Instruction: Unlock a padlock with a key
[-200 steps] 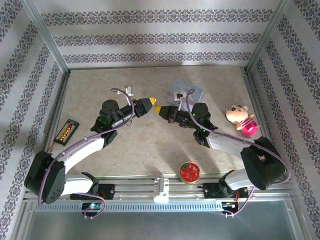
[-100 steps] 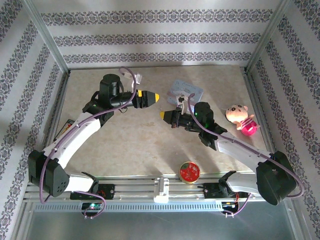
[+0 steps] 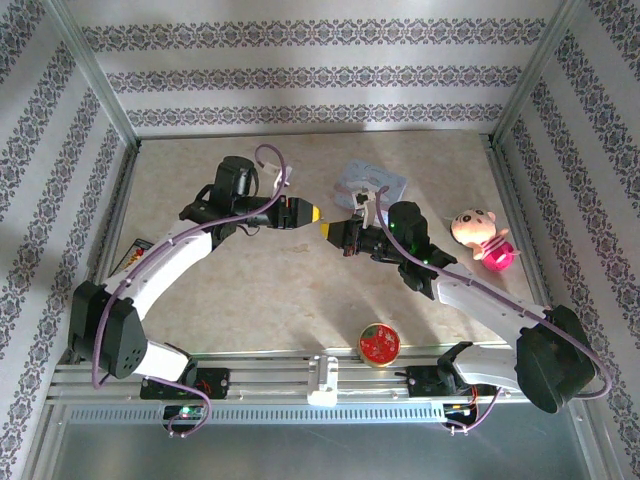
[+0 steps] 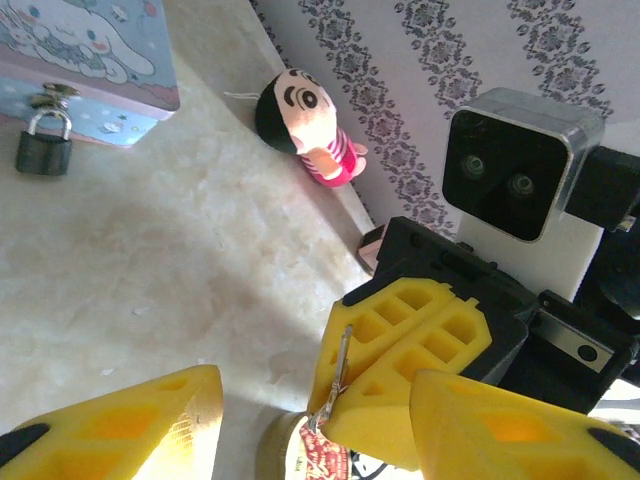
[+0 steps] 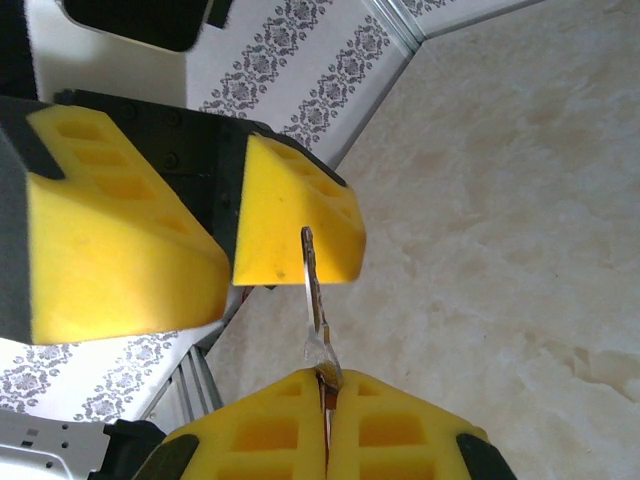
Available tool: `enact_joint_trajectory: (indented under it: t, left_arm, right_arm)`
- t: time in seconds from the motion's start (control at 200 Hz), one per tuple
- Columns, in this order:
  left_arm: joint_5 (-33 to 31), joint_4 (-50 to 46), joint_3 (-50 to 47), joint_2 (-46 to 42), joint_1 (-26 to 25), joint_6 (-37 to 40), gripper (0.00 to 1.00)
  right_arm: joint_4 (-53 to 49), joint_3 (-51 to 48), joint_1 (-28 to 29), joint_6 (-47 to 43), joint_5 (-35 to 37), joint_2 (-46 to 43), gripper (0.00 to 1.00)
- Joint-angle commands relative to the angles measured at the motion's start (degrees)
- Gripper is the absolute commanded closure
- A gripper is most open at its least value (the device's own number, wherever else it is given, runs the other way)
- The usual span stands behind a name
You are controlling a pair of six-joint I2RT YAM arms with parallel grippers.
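Here, above the table (image 3: 280,290), the left pincer (image 3: 313,213) stands open, tip to tip with the right pincer (image 3: 327,229), which is clamped on the key (image 5: 314,290). Beyond them the padlock (image 4: 43,143) rests against a pastel tin (image 4: 85,50), and a doll (image 4: 300,125) lies farther right.

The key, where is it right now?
In the right wrist view, the key is pinched in the right gripper, its free end beside one fingertip of the open left gripper, above the middle of the table.
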Motion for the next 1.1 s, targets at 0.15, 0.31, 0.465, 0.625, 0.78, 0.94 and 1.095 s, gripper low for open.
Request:
enact_joint_trajectory:
  t: [0.15,0.31,0.465,0.625,0.78,0.94,1.095]
  left_arm:
    - [2.51,6.06,-0.96,1.1,0.3,-4.77,0.58]
    - [2.55,9.09,-1.39,2.19,0.05,-7.46,0.65]
    - [2.82,10.52,-1.41,2.89,-0.14,-8.57,0.67]
    - [2.59,10.79,-1.23,3.38,-0.13,-8.98,0.73]
    - [2.42,11.98,-1.35,3.64,-0.16,-9.83,0.79]
    - [2.46,12.72,-1.32,4.16,-0.14,-10.48,0.92]
    - [0.93,11.88,-1.56,4.12,-0.15,-10.95,1.0]
  right_arm:
    - [0.52,1.72,0.36,-1.37,-0.07,-0.51,1.0]
    - [0.42,1.99,0.61,-1.5,-0.15,-0.24,1.0]
    - [0.34,1.98,0.62,-1.56,-0.07,-0.32,1.0]
    - [0.32,2.13,0.69,-1.59,0.02,-0.15,1.0]
    - [0.3,2.33,0.69,-1.59,-0.07,0.12,1.0]
    - [0.34,2.47,0.8,-1.51,0.01,0.23,1.0]
    - [0.17,2.34,0.8,-1.54,0.69,-0.01,1.0]
